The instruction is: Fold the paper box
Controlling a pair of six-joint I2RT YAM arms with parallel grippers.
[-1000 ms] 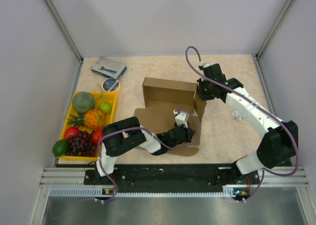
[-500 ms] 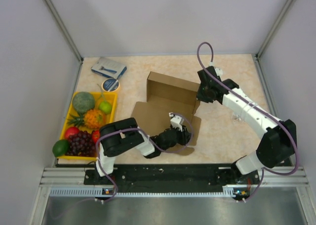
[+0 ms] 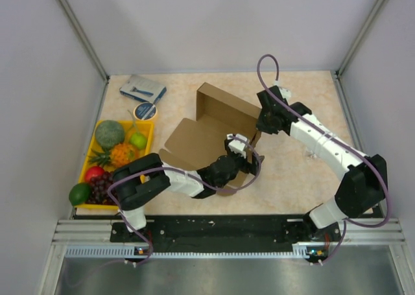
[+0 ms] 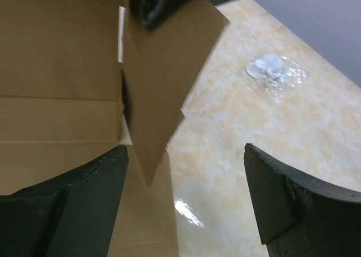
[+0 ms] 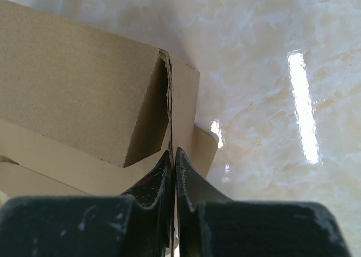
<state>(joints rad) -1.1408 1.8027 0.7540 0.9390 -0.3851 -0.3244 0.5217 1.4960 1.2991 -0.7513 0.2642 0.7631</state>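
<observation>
Top external: one plain brown corrugated cardboard box (image 3: 198, 136) centre frame, part-folded, long back wall upright, base panel flat on the beige marbled tabletop (image 3: 298, 100), loose flaps at lower right. Two arms.

Right gripper (image 3: 260, 128) at the right end of the upright wall. Right wrist view: black fingers (image 5: 155, 181) nearly together, pinched on a thin cardboard edge of the box.

Left gripper (image 3: 251, 157) low at the box's lower-right flap. Left wrist view: jaws spread wide, one finger (image 4: 62, 206) over the cardboard, the other over bare tabletop, nothing clamped; pointed flap hanging between them at upper centre.

Others, counted:
- one yellow rectangular plastic tray (image 3: 148, 124), left edge of frame, holding fruit: one pineapple (image 3: 120, 155), one large green round fruit, one green apple, one bunch of dark grapes, two red fruits
- one green oval fruit (image 3: 79, 193) at the tray's lower-left corner; on or off the rim, cannot tell
- one small blue-grey flat packet (image 3: 142, 87), upper left, print too small to read
- one small round tin-like disc (image 3: 144, 111) just below it
- one clear plastic bag (image 3: 313, 153) right of the box, apart from it
</observation>
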